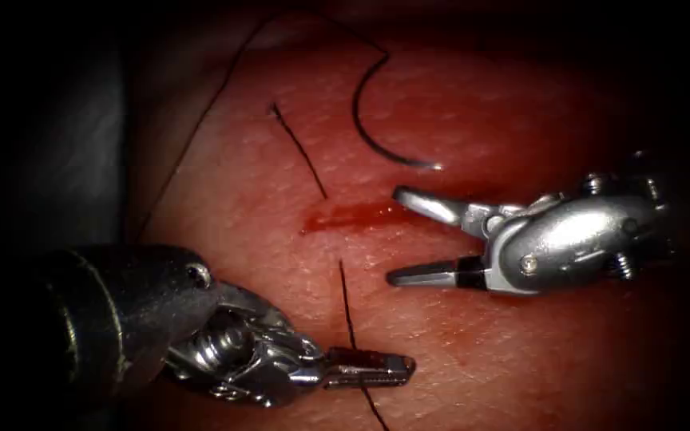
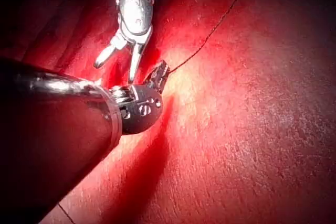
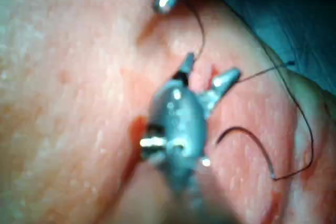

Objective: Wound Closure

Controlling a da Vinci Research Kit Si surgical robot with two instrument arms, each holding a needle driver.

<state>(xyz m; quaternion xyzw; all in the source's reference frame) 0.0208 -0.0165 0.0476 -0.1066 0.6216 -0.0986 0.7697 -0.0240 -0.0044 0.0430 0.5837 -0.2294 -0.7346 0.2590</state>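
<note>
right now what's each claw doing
Left claw: shut on the thread.
Right claw: open, holding nothing; the needle lies free on the tissue.

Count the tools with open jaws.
1. The right tool gapes empty beside the cut; the left tool is shut on the thread. The needle lies free on the tissue.

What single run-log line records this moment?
left tool: shut on thread | right tool: open, empty | needle: free on tissue, above cut
</note>
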